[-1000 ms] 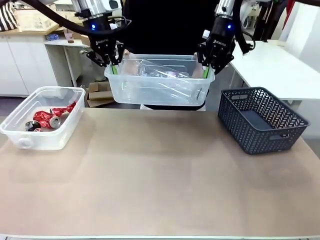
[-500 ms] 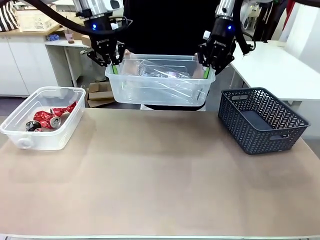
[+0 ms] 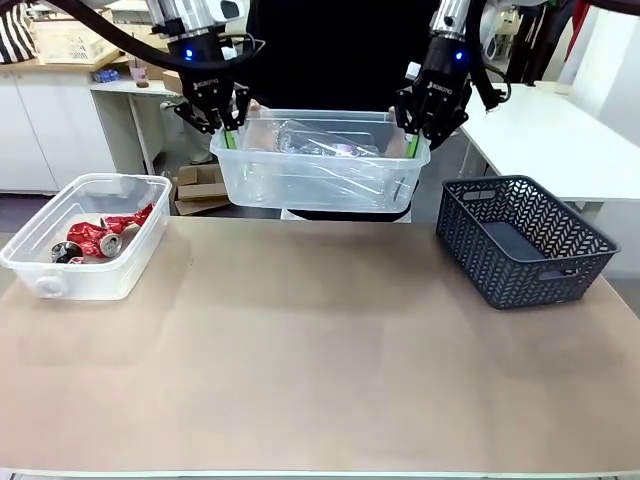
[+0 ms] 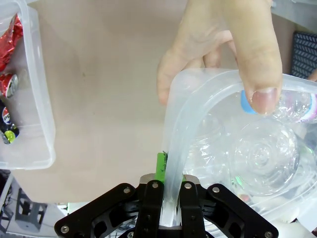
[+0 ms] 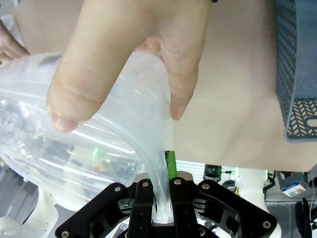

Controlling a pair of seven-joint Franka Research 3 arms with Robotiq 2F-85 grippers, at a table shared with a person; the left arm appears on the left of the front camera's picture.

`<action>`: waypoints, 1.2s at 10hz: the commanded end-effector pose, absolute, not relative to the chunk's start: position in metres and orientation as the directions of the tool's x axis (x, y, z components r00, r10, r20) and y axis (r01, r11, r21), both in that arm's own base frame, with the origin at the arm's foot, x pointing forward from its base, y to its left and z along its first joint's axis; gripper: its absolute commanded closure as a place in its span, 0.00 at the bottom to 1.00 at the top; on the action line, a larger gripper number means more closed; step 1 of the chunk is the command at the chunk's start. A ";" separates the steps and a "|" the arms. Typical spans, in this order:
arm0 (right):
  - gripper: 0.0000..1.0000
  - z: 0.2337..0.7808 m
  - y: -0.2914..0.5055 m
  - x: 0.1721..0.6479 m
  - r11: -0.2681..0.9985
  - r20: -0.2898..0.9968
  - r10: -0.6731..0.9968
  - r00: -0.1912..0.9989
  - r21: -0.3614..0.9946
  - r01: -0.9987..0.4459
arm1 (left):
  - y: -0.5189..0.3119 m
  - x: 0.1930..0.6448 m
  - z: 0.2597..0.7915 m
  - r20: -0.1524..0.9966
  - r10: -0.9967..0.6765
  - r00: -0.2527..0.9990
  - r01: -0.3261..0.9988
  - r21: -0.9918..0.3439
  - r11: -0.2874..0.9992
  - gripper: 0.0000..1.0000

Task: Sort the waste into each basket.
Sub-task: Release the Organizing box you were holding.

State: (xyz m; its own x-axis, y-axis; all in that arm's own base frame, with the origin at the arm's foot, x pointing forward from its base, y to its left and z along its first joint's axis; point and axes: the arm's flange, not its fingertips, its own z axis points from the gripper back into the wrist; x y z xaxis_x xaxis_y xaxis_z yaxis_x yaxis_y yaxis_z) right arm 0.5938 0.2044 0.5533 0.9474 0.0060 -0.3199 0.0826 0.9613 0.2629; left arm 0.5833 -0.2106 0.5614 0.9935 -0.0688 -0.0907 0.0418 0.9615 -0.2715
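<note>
- Front view: clear tub (image 3: 320,175) held up off the table (image 3: 320,360), at the far edge, in front of a person in black.
- Left gripper (image 3: 228,128) clamped on the tub's left rim; right gripper (image 3: 411,133) clamped on its right rim. Both narrow, pinching the plastic.
- Inside the lifted tub: clear plastic bottles (image 3: 320,140), crumpled, lying flat; exact count can't tell.
- Second clear tub (image 3: 60,270) sits on the table at left, well apart from the lifted one. Holds crushed red cans (image 3: 95,237) and a black-and-silver can (image 3: 66,252).
- Dark grey lattice basket (image 3: 520,240) on the table at right; contents can't tell from here.
- Left wrist view: fingers (image 4: 151,208) pinch the tub rim (image 4: 173,163) edge-on, green pad showing. Person's hand (image 4: 223,44) grips the same rim just above, thumb over the edge. Clear bottle with blue cap (image 4: 262,148) lies inside. Can tub corner (image 4: 34,99) at the left with red cans in it.
- Right wrist view: fingers (image 5: 141,208) pinch the opposite rim (image 5: 158,163); another hand (image 5: 124,54) of the person grips it just above, thumb inside. Bottle plastic seen through the wall. Lattice basket edge (image 5: 297,74) at right.
</note>
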 end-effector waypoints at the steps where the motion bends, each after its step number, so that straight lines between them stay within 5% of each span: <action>1: 0.96 0.556 0.205 0.592 0.960 -0.318 0.013 0.948 0.268 0.077 | -0.208 0.582 0.562 -0.083 -0.064 0.995 0.040 -0.263 0.964 0.96; 3: 0.96 0.556 0.205 0.592 0.960 -0.318 0.013 0.948 0.268 0.077 | -0.208 0.582 0.562 -0.083 -0.064 0.995 0.040 -0.263 0.964 0.96; 4: 0.73 0.553 0.204 0.594 0.961 -0.320 0.006 0.947 0.263 0.083 | -0.211 0.583 0.561 -0.091 -0.069 0.993 0.042 -0.271 0.962 0.82; 5: 0.38 0.559 0.210 0.592 0.963 -0.267 0.046 0.963 0.267 0.028 | -0.213 0.578 0.562 -0.102 -0.090 0.991 0.064 -0.235 0.970 0.37; 6: 0.15 0.564 0.208 0.590 0.968 -0.237 0.007 0.971 0.245 0.053 | -0.211 0.573 0.565 -0.105 -0.104 0.989 0.076 -0.241 0.967 0.24; 7: 0.00 0.567 0.206 0.588 0.967 -0.222 0.004 0.975 0.250 0.053 | -0.209 0.572 0.567 -0.104 -0.092 0.990 0.065 -0.240 0.969 0.00; 10: 0.05 0.567 0.204 0.584 0.965 -0.197 -0.008 0.980 0.255 0.059 | -0.206 0.570 0.568 -0.109 -0.107 0.988 0.076 -0.256 0.964 0.03; 12: 0.00 0.573 0.202 0.581 0.966 -0.165 -0.006 0.986 0.252 0.048 | -0.201 0.560 0.575 -0.078 -0.128 0.989 0.102 -0.279 0.955 0.00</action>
State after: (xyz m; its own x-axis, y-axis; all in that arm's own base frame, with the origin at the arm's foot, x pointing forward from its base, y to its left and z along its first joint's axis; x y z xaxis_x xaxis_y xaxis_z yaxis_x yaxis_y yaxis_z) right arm 0.5925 0.2072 0.5777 0.9787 -0.0067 -0.2051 0.0646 0.9586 0.2772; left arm 0.5714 -0.2116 0.5737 0.9900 -0.1022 -0.0970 0.0735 0.9617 -0.2640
